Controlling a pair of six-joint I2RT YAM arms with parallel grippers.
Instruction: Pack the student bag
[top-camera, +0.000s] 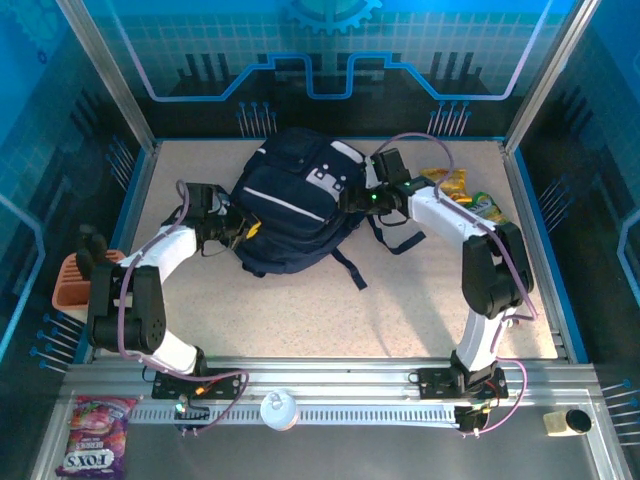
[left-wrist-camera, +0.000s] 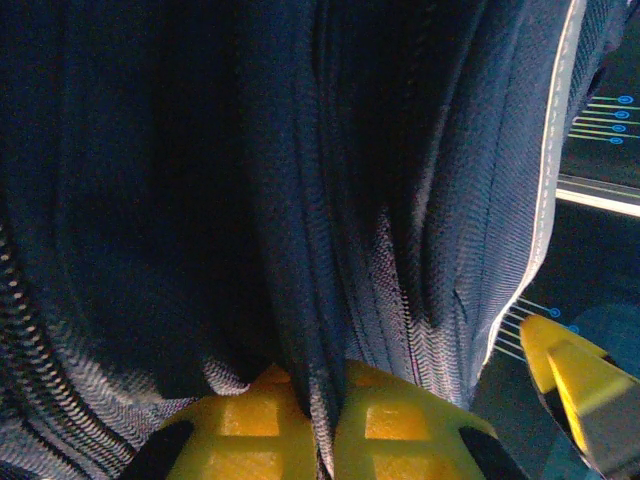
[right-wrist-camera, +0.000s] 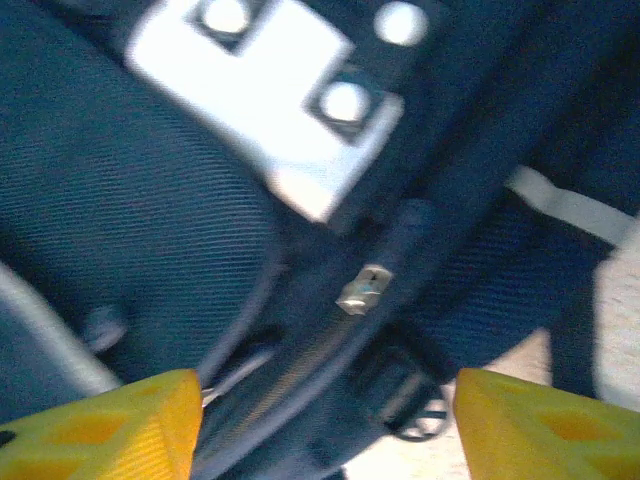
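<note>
Navy student bag (top-camera: 295, 205) lies on the desk (top-camera: 400, 310); left gripper (left-wrist-camera: 322, 415) pinches a fold of its fabric, right gripper (right-wrist-camera: 325, 405) stands wide apart (holding nothing) over the zip pull (right-wrist-camera: 363, 290).

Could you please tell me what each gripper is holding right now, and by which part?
The left gripper pinches a fold of navy fabric on the student bag; the right gripper is open, holding nothing.

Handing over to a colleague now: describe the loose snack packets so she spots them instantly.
Find the student bag, the big navy backpack on the table. To its right, past the right arm's white forearm, the snack packets lie near the far right corner. Their shiny yellow and green wrappers stand out from the beige surface.
</note>
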